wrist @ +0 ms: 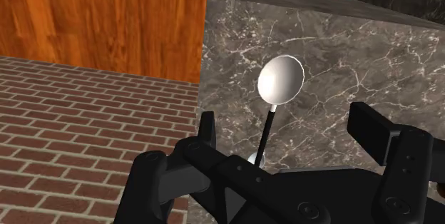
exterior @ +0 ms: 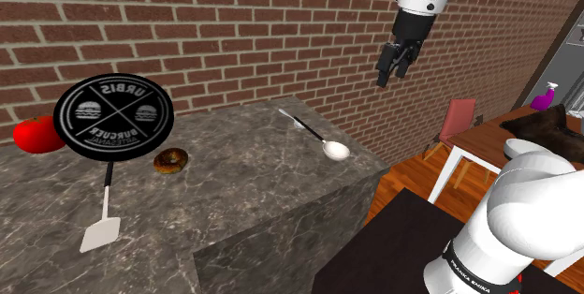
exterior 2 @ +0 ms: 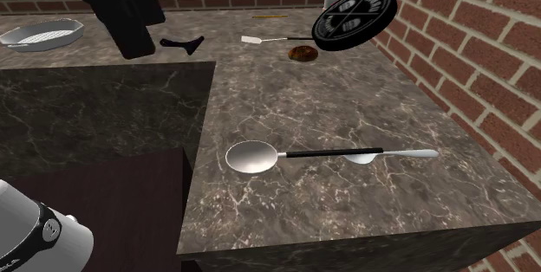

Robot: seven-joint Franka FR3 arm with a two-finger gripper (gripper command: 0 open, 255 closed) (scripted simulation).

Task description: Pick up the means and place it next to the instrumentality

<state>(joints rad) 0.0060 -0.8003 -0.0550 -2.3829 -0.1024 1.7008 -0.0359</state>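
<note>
Dark veined stone counter (exterior: 234, 198) against a brick wall. White arm (exterior: 524, 208), with small lettering on a black band low on it, apparently "FRANKA EMIKA". Round black disc (exterior: 113, 114) propped at the wall, printed, inverted, "URBIS BURGUER" around a cross and burger emblems; smaller line beneath not legible.

Black gripper (exterior: 393, 66) high up, off the counter's end at the shoulder view's right; fingers (wrist: 374, 131) spread apart, gripping nothing.

Long black-handled spoon (exterior: 323, 142), taken here as the thing to pick up: flat on the counter near that same end, below the gripper and toward the shoulder view's left of it. Long axis across the second exterior view, bowl (exterior 2: 251, 156) at that view's left, handle toward the brick wall. In the wrist view, spoon (wrist: 280, 80) with handle running up the gap between the fingers and bowl at the far end: not aligned for a straight descent, well apart in height.

Small silver spoon (exterior 2: 394, 154) touching or just overlapping the handle's end. White-bladed spatula (exterior: 101, 222), doughnut (exterior: 170, 160) and red tomato (exterior: 36, 134) by the disc, well apart from the spoon.
</note>
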